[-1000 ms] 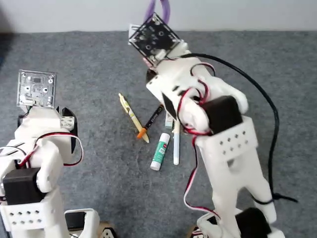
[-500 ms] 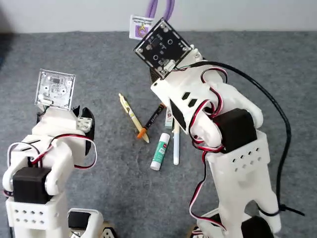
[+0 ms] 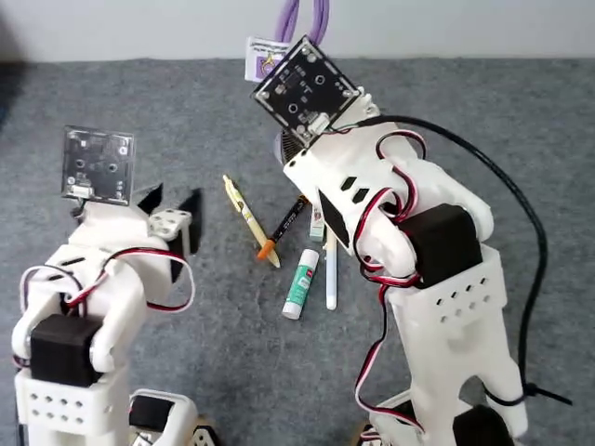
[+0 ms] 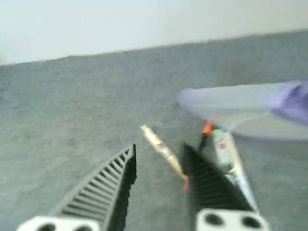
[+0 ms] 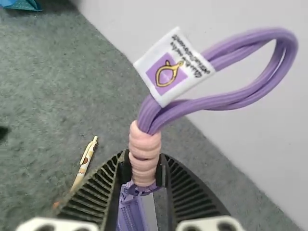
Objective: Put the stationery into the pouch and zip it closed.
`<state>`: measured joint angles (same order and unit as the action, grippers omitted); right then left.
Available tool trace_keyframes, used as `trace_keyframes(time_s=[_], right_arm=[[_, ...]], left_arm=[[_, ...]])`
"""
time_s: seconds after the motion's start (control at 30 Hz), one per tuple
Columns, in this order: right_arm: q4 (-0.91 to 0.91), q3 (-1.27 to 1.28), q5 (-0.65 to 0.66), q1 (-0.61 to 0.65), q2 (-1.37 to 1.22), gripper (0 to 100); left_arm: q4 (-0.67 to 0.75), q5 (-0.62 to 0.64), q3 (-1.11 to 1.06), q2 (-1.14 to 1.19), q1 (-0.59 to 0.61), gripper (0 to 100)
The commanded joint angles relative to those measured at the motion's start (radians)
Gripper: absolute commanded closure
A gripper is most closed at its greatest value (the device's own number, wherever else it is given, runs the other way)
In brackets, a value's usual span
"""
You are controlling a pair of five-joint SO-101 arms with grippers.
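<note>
High: left gripper (image 3: 170, 201) is open and empty, at 9 o'clock of the stationery pile, near it but clear. Pile is mid-table. Yellow pen (image 3: 244, 212) is nearest the left gripper and the pencil (image 3: 284, 225) meets its tip. Glue stick (image 3: 300, 283) and white pen (image 3: 330, 271) lie at 5 o'clock of those. The right arm stands over the pile's 1 o'clock side. The pouch's loop (image 3: 303, 20) sticks out at 12 o'clock, with the tag (image 3: 259, 56) just beside it.

Left wrist: jaws partly open, nothing between them. Yellow pen (image 4: 161, 148) lies just ahead. Pouch (image 4: 236, 113) is beyond it, to the right. Can't tell if the mouth is open.

Right wrist: right gripper (image 5: 143, 160) is clamped on the pouch's zip end at the pink bead (image 5: 143, 144). Loop (image 5: 231, 67) and tag (image 5: 175, 63) stand past the jaws.

My read: the step is for the left arm to grab the hanging pouch.
- Set the jaws across the pouch wall, not along it.
- Take it clear of the right gripper.
- Close fully before pulling.
- The pouch mouth must stay clear of the jaws, or the pen hits the wall.
</note>
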<state>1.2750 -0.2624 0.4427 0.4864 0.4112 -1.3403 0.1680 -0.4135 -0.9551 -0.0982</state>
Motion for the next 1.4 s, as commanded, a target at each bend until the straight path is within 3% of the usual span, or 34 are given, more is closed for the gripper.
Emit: trace_keyframes(time_s=[0.0, 0.17, 0.33, 0.67, 1.37], right_arm=[[-0.004, -0.044, -0.028, -0.012, 0.015, 98.9], [-0.002, -0.044, -0.06, -0.012, 0.015, 98.9], [-0.002, -0.044, -0.06, -0.012, 0.015, 98.9], [-0.004, -0.049, -0.055, -0.012, 0.015, 98.9], [-0.004, -0.051, -0.054, -0.007, 0.015, 98.9]], left_arm=[[0.055, 0.083, 0.045, 0.006, -0.086, 76], [0.176, 0.172, 0.051, 0.094, -0.121, 75], [0.29, 0.175, 0.05, 0.166, -0.124, 75], [0.295, 0.178, 0.051, 0.187, -0.272, 75], [0.371, 0.176, -0.074, 0.195, -0.235, 76]])
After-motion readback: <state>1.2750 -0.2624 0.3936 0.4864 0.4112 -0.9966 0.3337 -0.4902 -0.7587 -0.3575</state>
